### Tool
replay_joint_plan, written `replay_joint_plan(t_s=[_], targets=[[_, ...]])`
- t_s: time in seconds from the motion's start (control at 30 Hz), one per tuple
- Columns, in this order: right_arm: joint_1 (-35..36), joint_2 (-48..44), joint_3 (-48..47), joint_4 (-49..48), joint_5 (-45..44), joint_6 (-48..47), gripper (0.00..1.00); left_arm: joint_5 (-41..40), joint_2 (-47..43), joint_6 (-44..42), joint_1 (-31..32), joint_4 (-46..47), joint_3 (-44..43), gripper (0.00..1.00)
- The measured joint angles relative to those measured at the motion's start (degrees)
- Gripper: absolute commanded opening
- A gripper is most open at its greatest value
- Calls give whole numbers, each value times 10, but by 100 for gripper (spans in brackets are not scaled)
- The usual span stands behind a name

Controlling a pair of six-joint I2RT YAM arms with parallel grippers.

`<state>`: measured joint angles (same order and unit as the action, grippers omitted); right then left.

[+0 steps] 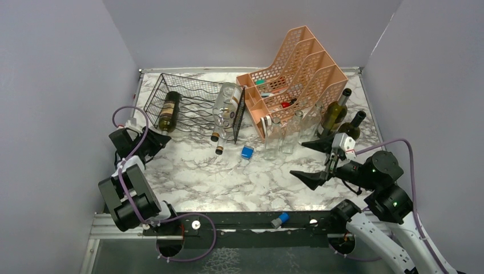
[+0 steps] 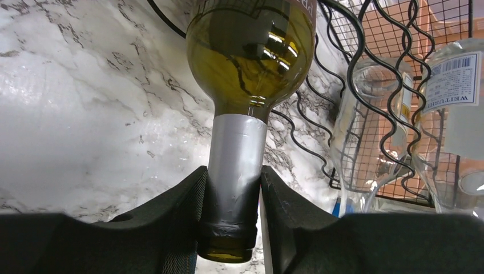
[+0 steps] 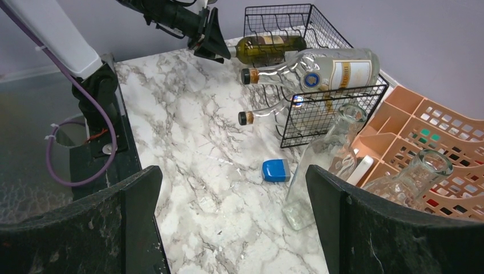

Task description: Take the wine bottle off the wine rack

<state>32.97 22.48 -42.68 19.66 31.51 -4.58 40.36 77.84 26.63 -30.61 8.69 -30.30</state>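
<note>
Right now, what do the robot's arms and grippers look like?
Left arm: black, blocky. Right arm: black joints, green lights, white lower link. Purple cables loop along both. Left gripper and right gripper: black wedge-shaped fingers.

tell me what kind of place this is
Probably a robot lab test cell, not a home: plain grey walls box in a marble-look table, and props like a wine rack and file organizer are staged on it.

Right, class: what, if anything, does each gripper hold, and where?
Left gripper clamps the wine bottle by its neck; right gripper holds nothing.
</note>
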Motion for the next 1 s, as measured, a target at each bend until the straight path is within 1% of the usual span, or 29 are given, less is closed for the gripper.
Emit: replay_joint_plan(t_s=[0.17, 0.33, 0.43, 0.47, 0.53, 0.57, 0.6, 0.7, 0.8, 0.87, 0.93, 1.0], targets=[[1, 7, 0, 0, -1, 0, 100, 21, -15, 19, 0, 14, 26, 30], [1, 14, 0, -1, -1, 0, 100, 43, -38, 58, 4, 37, 68, 26], [1, 19, 0, -2, -1, 0, 100, 48, -59, 90, 10, 51, 97, 26], [1, 21, 0, -2, -2, 0, 100, 49, -68, 101, 11, 54, 107, 28], [1, 24, 0, -2, -2, 0, 100, 49, -96, 130, 12, 59, 131, 36], [1, 25, 0, -2, -2, 0, 100, 48, -108, 140, 12, 59, 141, 44], [1, 25, 0, -2, -2, 0, 100, 47, -131, 155, 12, 59, 154, 49], [1, 26, 0, -2, -3, 0, 100, 33, -173, 182, 13, 45, 174, 51], [1, 27, 0, -2, -4, 0, 100, 20, -172, 183, 13, 38, 167, 51], [1, 27, 0, -2, -4, 0, 100, 18, -152, 177, 13, 36, 153, 49], [1, 27, 0, -2, -4, 0, 100, 21, -110, 167, 13, 42, 129, 48], [1, 27, 0, -1, -4, 0, 100, 30, -68, 159, 13, 53, 115, 51]])
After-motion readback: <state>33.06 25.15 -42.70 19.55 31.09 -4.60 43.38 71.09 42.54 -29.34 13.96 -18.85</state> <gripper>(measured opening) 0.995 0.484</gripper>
